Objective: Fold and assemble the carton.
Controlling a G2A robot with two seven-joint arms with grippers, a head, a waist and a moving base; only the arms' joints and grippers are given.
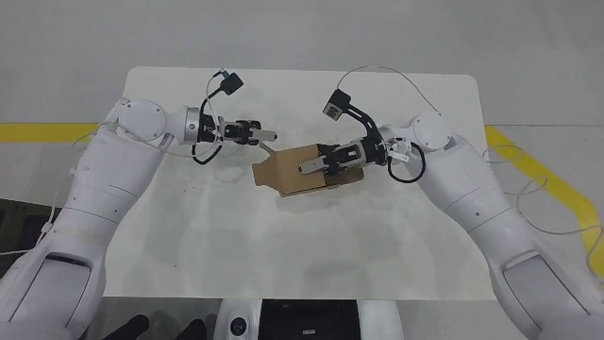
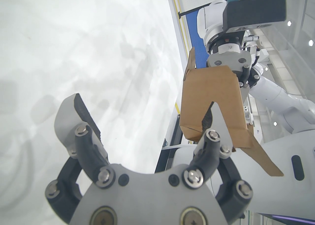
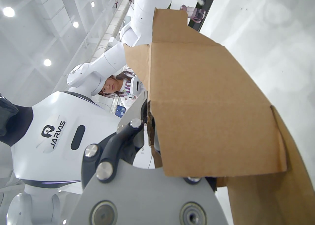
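Observation:
The brown carton (image 1: 293, 174) is held above the middle of the white table (image 1: 189, 246), partly opened, with loose flaps at its ends. My right gripper (image 1: 316, 163) is shut on one of its panels from the right side. In the right wrist view the carton (image 3: 206, 103) hides one finger, and the other finger (image 3: 137, 112) presses its edge. My left gripper (image 1: 267, 135) hovers just left of the carton, open and holding nothing. In the left wrist view the left gripper (image 2: 147, 117) gapes wide, with the carton (image 2: 209, 93) just beyond one fingertip and the right gripper (image 2: 231, 61) behind it.
Bare table surface lies all around the carton. Yellow floor tape (image 1: 38, 132) runs past both sides of the table.

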